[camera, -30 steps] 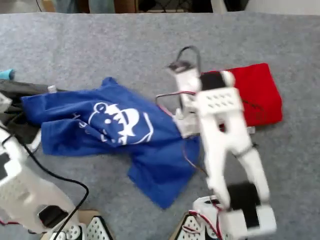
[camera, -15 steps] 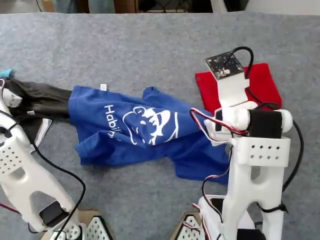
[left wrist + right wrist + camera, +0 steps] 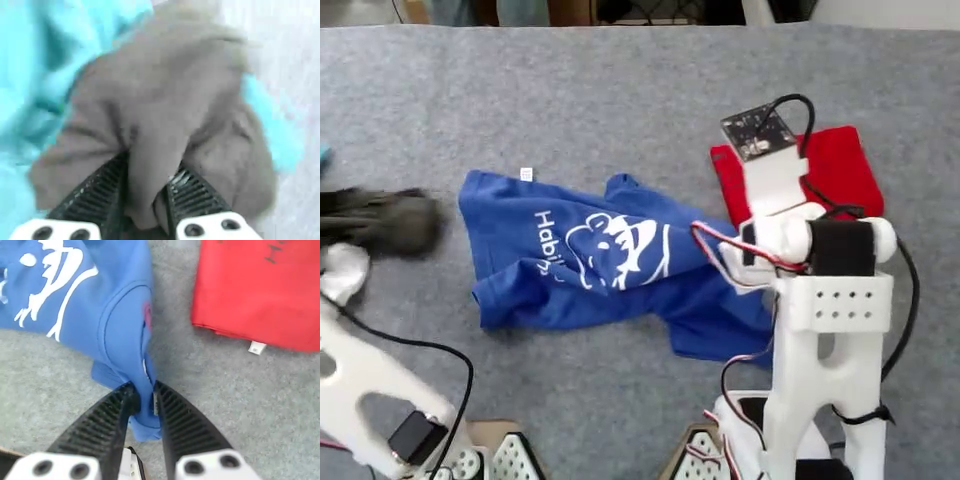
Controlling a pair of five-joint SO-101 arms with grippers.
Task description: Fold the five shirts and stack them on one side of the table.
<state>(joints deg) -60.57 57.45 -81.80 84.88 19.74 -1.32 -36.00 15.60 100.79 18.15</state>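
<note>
While the blue shirt lies crumpled mid-table, its right edge hidden under the right arm, the right gripper pinches its shoulder end beside the folded red shirt. Left gripper clamps a blurred dark shirt at the far left, w/ turquoise fabric behind.

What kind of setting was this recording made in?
Probably a robotics lab bench set up for laundry folding. It has a grey felt-covered table and two small white robot arms, the left arm and the right arm. A blue shirt and a folded red shirt lie on it.
</note>
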